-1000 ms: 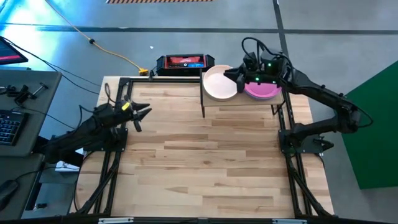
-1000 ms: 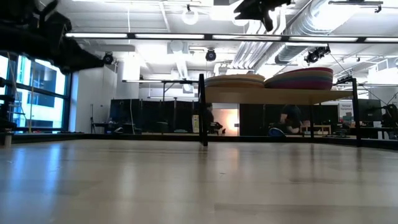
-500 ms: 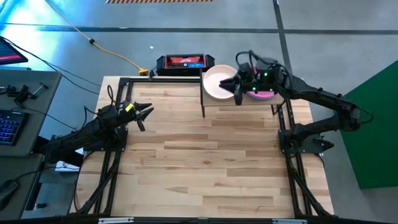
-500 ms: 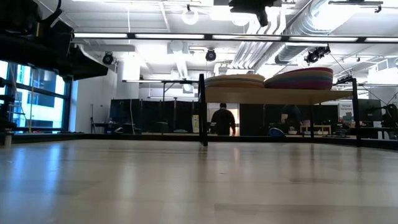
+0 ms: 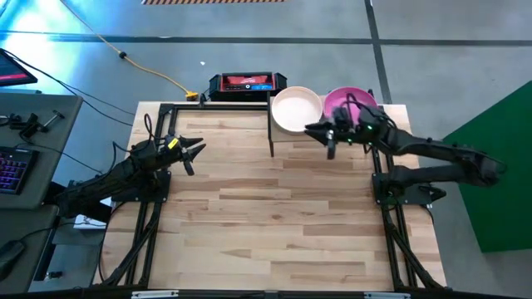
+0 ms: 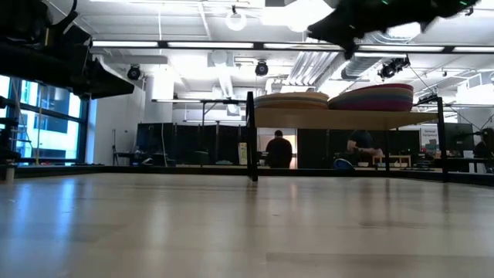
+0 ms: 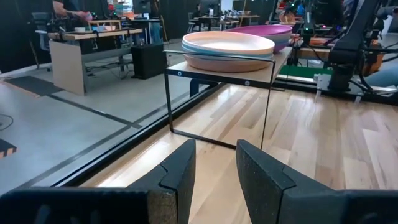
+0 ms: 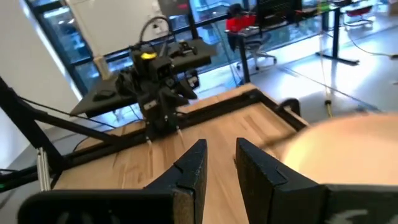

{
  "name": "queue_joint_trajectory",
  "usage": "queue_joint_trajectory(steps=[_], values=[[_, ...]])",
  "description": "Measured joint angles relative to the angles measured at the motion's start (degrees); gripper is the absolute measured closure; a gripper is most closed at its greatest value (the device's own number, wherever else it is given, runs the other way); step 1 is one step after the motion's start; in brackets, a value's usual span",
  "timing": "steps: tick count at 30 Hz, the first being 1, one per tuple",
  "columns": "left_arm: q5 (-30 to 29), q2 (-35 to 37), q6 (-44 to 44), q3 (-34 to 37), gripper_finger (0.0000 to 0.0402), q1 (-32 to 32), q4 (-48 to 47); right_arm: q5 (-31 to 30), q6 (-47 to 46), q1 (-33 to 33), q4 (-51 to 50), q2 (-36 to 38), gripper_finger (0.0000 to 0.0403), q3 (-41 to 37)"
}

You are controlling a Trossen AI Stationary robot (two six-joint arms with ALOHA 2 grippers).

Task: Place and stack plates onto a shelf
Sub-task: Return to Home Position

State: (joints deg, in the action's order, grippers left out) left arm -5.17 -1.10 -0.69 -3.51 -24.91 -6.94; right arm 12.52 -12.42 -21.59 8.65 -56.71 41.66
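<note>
The shelf (image 5: 332, 143) of light wood on black legs stands at the table's far right. Two stacks of plates rest on it: one topped by a pale pink plate (image 5: 297, 109), the other by a magenta plate (image 5: 347, 103). The low view shows both stacks (image 6: 292, 100) (image 6: 373, 98) on the board (image 6: 347, 118). My right gripper (image 5: 328, 137) hovers open over the shelf's near edge and holds nothing. My left gripper (image 5: 193, 151) waits open at the table's left, pointing level toward the shelf (image 7: 249, 71).
A bare wooden tabletop (image 5: 266, 216) stretches in front of the shelf. A red-and-black device (image 5: 243, 82) lies beyond the far edge. A desk with a keyboard (image 5: 12, 170) stands to the left. A person (image 6: 279, 150) stands in the room behind.
My right gripper has drawn back from above the plate stacks toward the table's near edge and has come down, now level over the shelf's front edge. The magenta plate, still partly covered by it, shows more. The plates have not moved.
</note>
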Motion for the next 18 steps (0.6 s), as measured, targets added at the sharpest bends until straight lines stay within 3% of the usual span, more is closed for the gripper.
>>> queue_joint_trajectory(steps=[10, 18], values=[[0.0, 0.0, 2.6, 0.0, 0.0298, 0.0, 0.0, -0.4, -6.8, -2.1, 3.8, 23.6, 0.0337, -22.1], [0.0, 0.0, 2.6, 0.0, 0.0298, 0.0, 0.0, -2.3, -8.6, -1.9, 6.1, 36.9, 0.0337, -32.3]])
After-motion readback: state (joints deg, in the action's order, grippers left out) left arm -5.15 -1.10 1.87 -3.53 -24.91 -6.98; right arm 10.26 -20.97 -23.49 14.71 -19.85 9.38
